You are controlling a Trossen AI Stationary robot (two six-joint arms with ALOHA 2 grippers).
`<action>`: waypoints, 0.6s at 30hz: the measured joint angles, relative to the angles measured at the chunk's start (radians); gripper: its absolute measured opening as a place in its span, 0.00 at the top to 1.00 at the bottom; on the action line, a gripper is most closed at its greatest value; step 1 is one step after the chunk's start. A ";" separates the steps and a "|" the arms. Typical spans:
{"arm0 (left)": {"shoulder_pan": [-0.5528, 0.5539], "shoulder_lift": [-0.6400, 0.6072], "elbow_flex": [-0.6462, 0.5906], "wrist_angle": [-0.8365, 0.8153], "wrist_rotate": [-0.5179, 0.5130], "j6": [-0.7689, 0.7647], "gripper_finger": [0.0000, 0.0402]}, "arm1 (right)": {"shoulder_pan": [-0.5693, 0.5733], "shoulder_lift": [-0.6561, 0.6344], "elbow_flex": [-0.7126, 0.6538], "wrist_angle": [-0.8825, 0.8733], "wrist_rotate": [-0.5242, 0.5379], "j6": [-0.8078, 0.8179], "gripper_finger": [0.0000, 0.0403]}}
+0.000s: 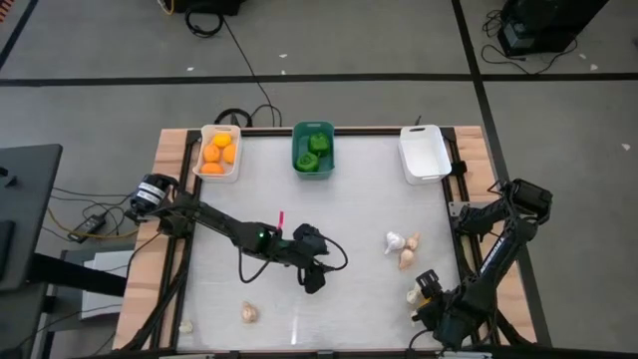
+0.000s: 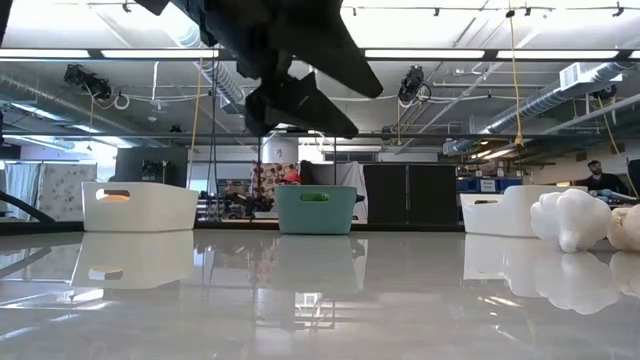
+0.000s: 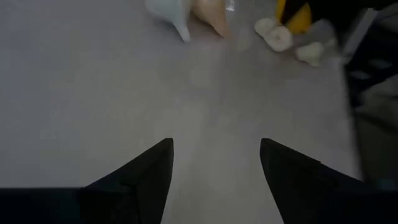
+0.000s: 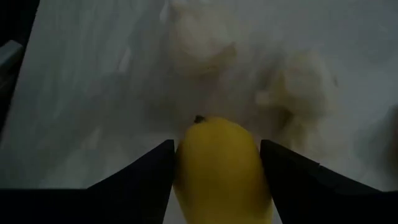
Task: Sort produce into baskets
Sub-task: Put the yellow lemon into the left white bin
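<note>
- Nearest to us, at the table's front right, the right gripper [image 4: 216,177] had its two dark fingers closed on either side of a smooth, oval yellow fruit [image 4: 219,163], stem nub pointing away from the wrist. We saw the fruit filling the gap between the fingers, touching both.
- We judged that fruit firm, light and somewhat slick-skinned; a hold across its broad middle, as here, seemed safer than near the tapered end, where it could squirt out.
- Just beyond it lay pale, lumpy whitish garlic-like bulbs [image 1: 400,242] on the glossy white tabletop [image 1: 349,199]. We reckoned these light and papery, best taken across the fat body, not the pointed tip.
- Another beige bulb [image 1: 249,313] sat near the front left edge.
- At mid-table the left gripper [image 3: 214,168] hovered with its fingers spread and nothing between them.
- Farthest off, along the back edge, stood three bins: a white rectangular plastic bin [image 1: 202,150] holding round orange fruits [image 1: 218,150], a teal-green plastic bin [image 1: 297,148] with lumpy green peppers [image 1: 314,152], and a second white plastic bin [image 1: 423,155] that looked empty.
</note>
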 joint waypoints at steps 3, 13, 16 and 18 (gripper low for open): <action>0.024 0.000 0.000 0.001 0.083 -0.068 0.39 | -0.017 -0.032 0.037 -0.041 0.009 0.069 0.40; 0.050 0.000 0.000 0.212 0.059 0.205 0.39 | -0.126 -0.189 0.098 -0.070 0.245 0.164 0.40; 0.050 0.000 0.000 0.322 0.055 0.288 0.38 | -0.188 -0.249 0.098 -0.063 0.326 0.210 0.40; 0.049 -0.001 0.000 0.374 0.053 0.329 0.36 | -0.232 -0.293 0.098 -0.038 0.390 0.251 0.40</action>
